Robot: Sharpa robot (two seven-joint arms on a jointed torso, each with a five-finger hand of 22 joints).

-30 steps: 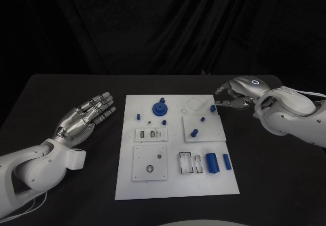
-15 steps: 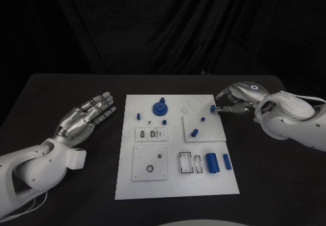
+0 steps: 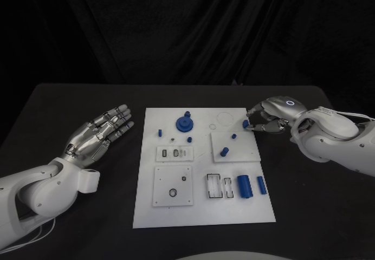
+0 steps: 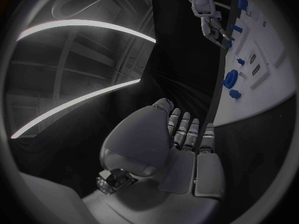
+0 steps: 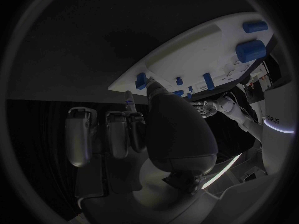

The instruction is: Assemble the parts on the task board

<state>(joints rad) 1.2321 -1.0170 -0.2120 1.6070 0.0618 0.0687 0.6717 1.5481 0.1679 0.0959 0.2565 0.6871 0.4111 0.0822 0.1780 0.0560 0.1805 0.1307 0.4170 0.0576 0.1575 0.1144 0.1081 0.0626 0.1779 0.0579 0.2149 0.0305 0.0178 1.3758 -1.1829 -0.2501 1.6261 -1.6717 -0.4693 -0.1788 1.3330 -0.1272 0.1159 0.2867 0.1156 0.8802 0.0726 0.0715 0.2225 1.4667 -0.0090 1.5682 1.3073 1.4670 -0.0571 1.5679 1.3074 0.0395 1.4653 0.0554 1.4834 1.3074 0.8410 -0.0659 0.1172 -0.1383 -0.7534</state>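
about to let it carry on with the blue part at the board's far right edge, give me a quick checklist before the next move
1. Right hand at the small blue part on the task board: ok.
2. Fingers firmly holding that part: cannot tell.
3. Left hand open, off the board: ok.
4. Raised square plate beside it free of the hand: ok.
5. Blue gear lying flat, undisturbed: ok.
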